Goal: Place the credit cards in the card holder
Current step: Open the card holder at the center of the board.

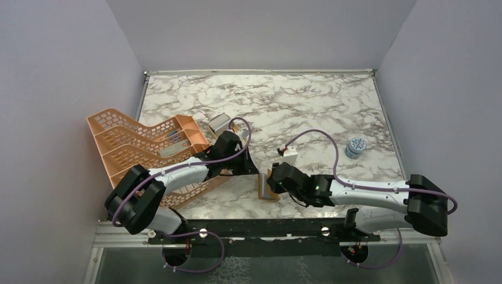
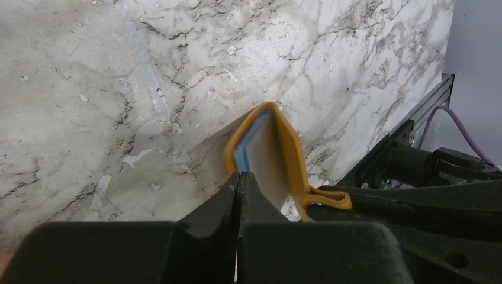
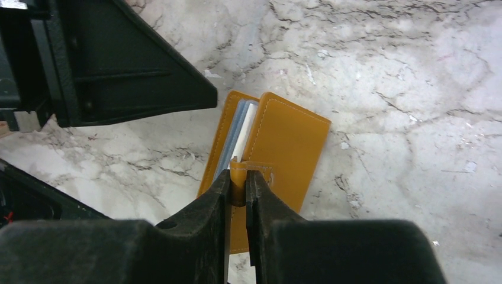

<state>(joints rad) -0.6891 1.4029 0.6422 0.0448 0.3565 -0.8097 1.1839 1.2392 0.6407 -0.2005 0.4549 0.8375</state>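
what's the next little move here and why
Probably the left gripper, shut beside the card holder, should nudge the credit card deeper into its pocket. The right gripper pinches the snap tab, holding the flaps apart, and the card's pale edge shows between them.

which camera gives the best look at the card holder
Right wrist: the card holder shows its orange cover, pale inside and tab, pinched by the right end effector. Left wrist shows it edge-on; top view shows a small, half-hidden sliver.

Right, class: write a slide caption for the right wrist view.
Right gripper pinches the card holder's snap tab on marble table.
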